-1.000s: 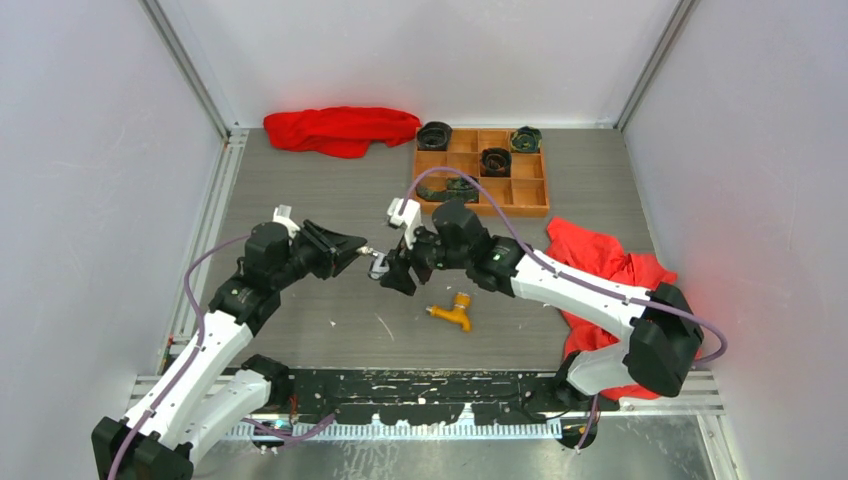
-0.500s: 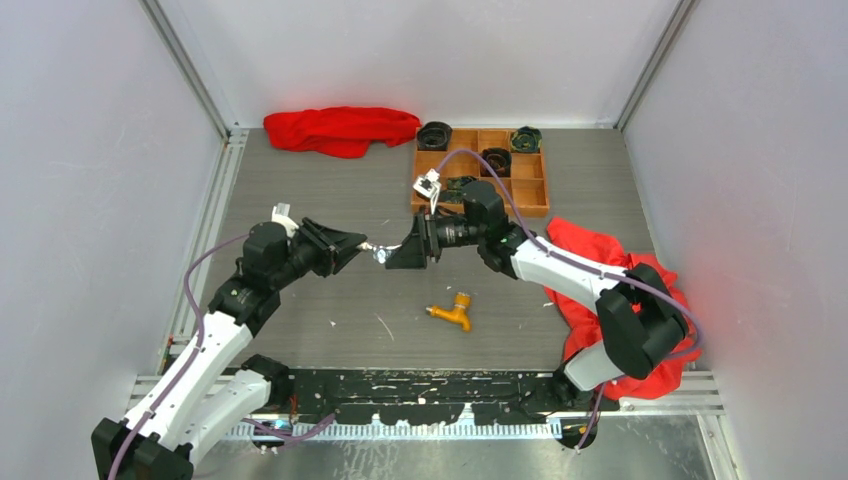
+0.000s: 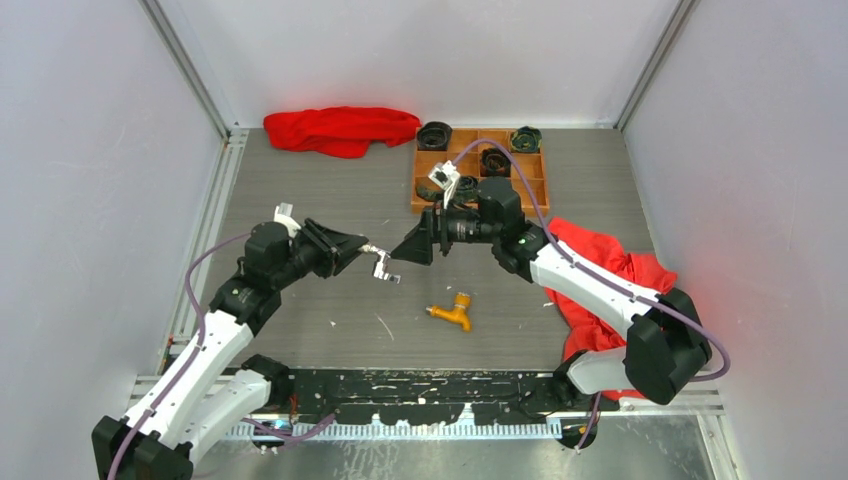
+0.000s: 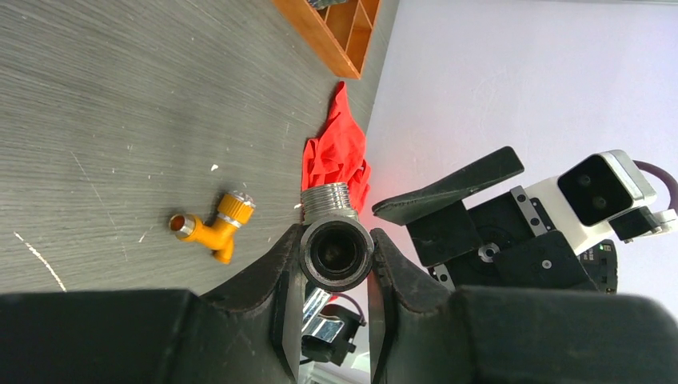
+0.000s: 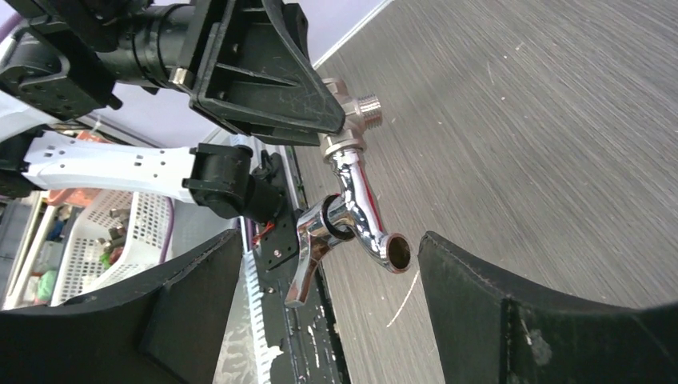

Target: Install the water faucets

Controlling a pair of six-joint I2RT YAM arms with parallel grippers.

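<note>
An orange-yellow faucet [image 3: 452, 312] lies on the table [image 3: 300, 180], near centre. Just beyond it, the left gripper [image 3: 361, 249] pinches the silver faucet [image 3: 382, 266] above the table. The right gripper [image 3: 403, 250] faces it from the right, fingers spread, not touching. A wooden tray [image 3: 530, 208] sits farther back.

Bare table [image 3: 330, 300] is left beneath the right gripper [image 3: 405, 247]; the way ahead is blocked by the silver faucet [image 3: 381, 265], the wooden tray [image 3: 530, 210] standing close behind.
</note>
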